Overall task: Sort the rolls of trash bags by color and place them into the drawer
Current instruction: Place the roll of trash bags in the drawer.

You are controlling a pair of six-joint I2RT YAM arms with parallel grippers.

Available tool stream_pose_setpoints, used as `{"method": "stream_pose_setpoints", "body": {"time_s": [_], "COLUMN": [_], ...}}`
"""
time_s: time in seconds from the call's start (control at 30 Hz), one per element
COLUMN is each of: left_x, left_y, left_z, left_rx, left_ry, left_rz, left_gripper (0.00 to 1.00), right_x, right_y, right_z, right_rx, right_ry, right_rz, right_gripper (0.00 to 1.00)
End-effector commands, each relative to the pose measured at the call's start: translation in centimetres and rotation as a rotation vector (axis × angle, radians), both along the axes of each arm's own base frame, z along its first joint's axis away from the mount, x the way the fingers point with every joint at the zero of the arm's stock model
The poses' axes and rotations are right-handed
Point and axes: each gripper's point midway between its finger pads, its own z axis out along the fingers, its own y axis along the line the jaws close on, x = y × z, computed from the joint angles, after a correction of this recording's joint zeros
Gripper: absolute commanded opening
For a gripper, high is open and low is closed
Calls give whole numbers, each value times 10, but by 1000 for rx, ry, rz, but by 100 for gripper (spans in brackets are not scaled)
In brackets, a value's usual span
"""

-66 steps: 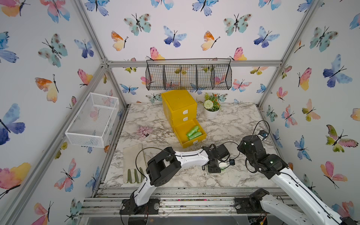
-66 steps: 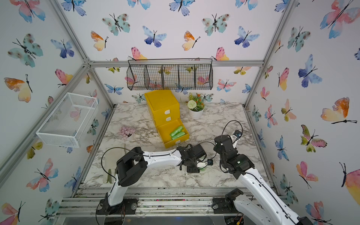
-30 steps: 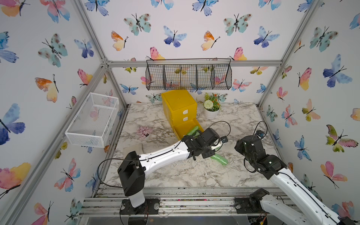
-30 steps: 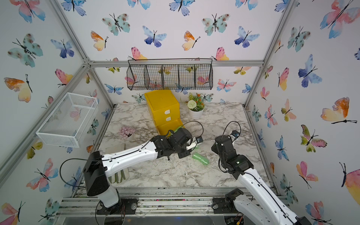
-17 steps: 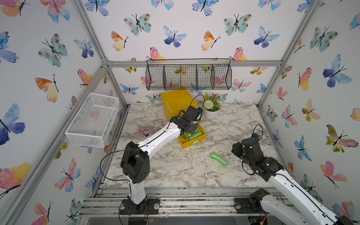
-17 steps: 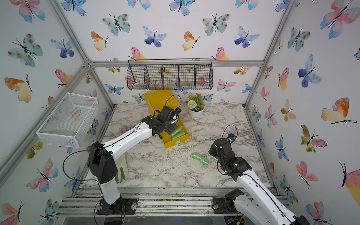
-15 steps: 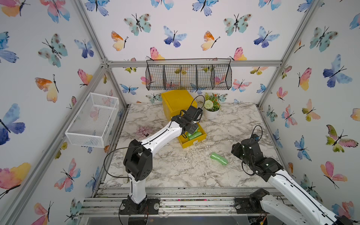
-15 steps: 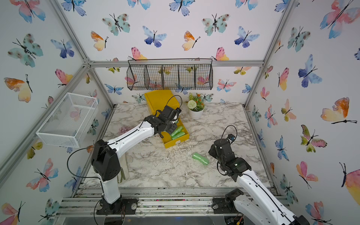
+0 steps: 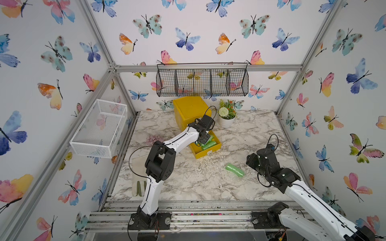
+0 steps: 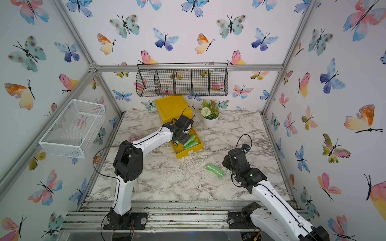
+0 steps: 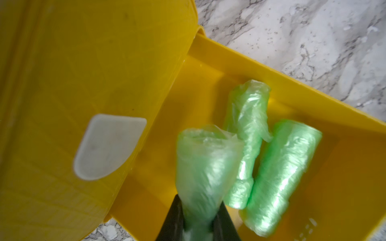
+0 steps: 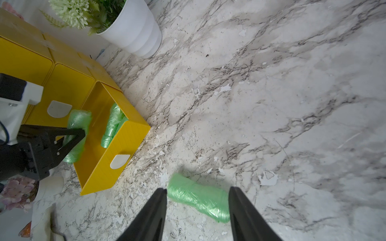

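Left gripper (image 11: 198, 205) clamps green roll (image 11: 205, 162) over open drawer (image 11: 282, 87); right gripper (image 12: 198, 189) gapes near loose roll (image 12: 200, 197). Slick film may slip, missing drawer.

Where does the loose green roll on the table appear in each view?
Top view: loose green roll between yellow drawer and right arm.
Top view: roll, same spot.
Left wrist: not in it.
Right wrist: roll framed by the open right gripper.
Shared landmark: the yellow drawer.
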Motion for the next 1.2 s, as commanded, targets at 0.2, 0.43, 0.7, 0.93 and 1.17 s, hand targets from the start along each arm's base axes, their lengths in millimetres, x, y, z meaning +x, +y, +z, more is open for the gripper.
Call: {"method": "stream_pose_setpoints", "body": {"time_s": [0.2, 0.43, 0.7, 0.93, 1.17], "left_x": [31, 33, 28, 27, 26], "left_y": [-16, -21, -19, -21, -24], "left_z": [-3, -24, -49, -44, -32], "left_rx": [-9, -7, 13, -2, -26], "left_ry": [-28, 9, 62, 61, 52], "left_rz": [-31, -36, -24, -27, -39], "left_gripper": [0, 3, 8, 20, 24], "right_x": [1, 1, 3, 2, 3], "right_y": [-1, -1, 1, 0, 2], "right_z": [-4, -5, -4, -4, -4], "right_rx": [-5, -8, -1, -3, 10], "right_ry": [1, 5, 5, 9, 11], "right_rz": [-2, 0, 4, 0, 6], "right_gripper": [53, 53, 53, 53, 53]}}
